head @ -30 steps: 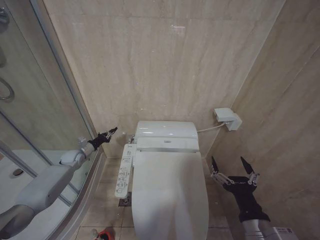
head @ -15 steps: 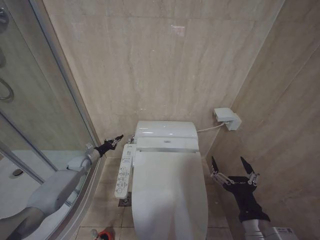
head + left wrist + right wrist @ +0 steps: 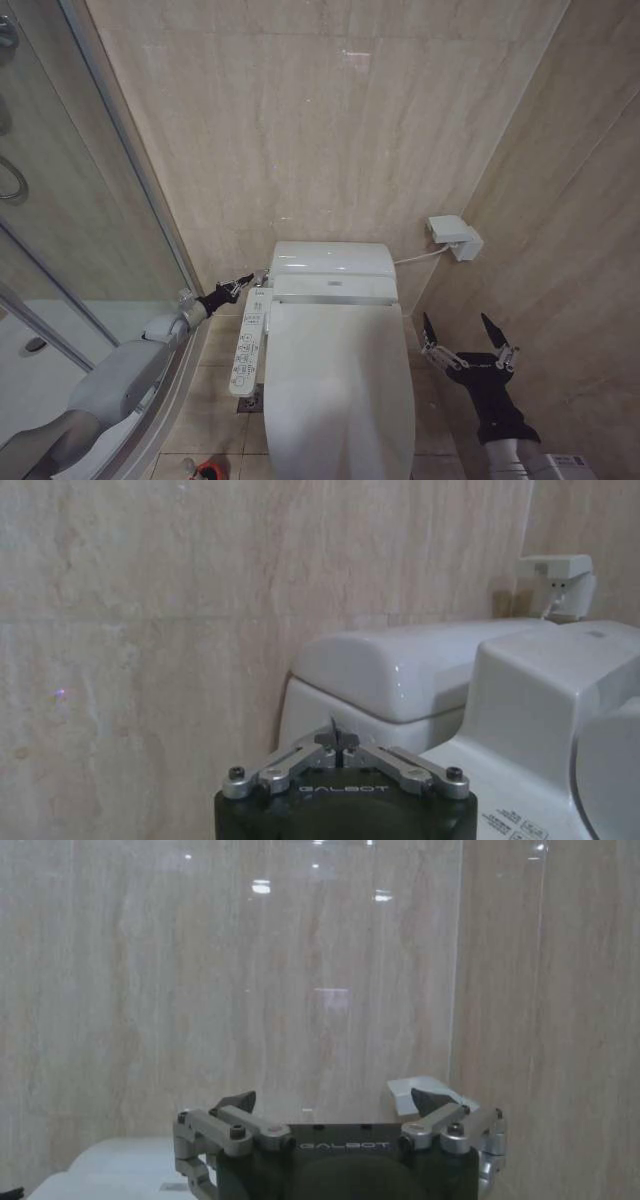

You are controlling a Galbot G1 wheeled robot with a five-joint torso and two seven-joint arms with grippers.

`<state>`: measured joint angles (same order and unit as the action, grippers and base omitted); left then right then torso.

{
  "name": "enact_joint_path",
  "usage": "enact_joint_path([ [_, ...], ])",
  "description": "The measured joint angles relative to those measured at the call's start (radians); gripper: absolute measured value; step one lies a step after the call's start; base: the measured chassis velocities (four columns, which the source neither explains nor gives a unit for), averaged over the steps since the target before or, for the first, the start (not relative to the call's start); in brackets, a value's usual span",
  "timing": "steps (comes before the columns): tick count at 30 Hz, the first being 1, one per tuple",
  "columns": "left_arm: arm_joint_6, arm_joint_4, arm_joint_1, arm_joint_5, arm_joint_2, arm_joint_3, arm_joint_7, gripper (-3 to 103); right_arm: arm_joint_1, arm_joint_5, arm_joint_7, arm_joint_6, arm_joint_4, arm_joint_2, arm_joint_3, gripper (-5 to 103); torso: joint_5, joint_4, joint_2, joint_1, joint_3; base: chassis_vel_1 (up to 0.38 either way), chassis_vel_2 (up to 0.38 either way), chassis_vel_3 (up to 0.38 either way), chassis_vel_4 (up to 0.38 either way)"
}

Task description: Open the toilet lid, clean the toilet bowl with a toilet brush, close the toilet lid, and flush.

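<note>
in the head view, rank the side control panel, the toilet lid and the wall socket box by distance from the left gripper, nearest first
1. side control panel, just below the left gripper, on the toilet's left side
2. toilet lid, closed, down and to the gripper's right
3. wall socket box, across the tank on the right wall

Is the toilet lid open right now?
No, in the head view the toilet lid lies flat and shut over the bowl, and neither gripper touches it.

"GALBOT" marks the left gripper (image 3: 338,744) (and the right gripper (image 3: 340,1102)).
</note>
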<state>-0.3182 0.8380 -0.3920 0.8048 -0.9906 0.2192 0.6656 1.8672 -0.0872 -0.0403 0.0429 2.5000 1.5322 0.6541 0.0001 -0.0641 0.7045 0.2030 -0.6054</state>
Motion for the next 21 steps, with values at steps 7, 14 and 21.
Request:
enact_joint_path([
  [7, -0.004, -0.043, 0.025, -0.001, -0.023, 0.019, 0.029, 0, 0.000, 0.000, 0.000, 0.000, 0.000, 0.000, 0.000, 100, -0.0001, 0.0002, 0.000, 0.000, 0.000, 0.000, 0.000, 0.000, 0.000],
  [14, -0.011, -0.096, 0.048, -0.010, -0.048, 0.023, 0.049, 0, 0.000, 0.000, 0.000, 0.000, 0.000, 0.000, 0.000, 100, -0.0001, 0.0000, 0.000, 0.000, 0.000, 0.000, 0.000, 0.000, 0.000],
  [21, -0.016, -0.155, 0.072, -0.021, -0.075, 0.025, 0.073, 0, 0.000, 0.000, 0.000, 0.000, 0.000, 0.000, 0.000, 100, 0.0000, 0.0000, 0.000, 0.000, 0.000, 0.000, 0.000, 0.000, 0.000],
])
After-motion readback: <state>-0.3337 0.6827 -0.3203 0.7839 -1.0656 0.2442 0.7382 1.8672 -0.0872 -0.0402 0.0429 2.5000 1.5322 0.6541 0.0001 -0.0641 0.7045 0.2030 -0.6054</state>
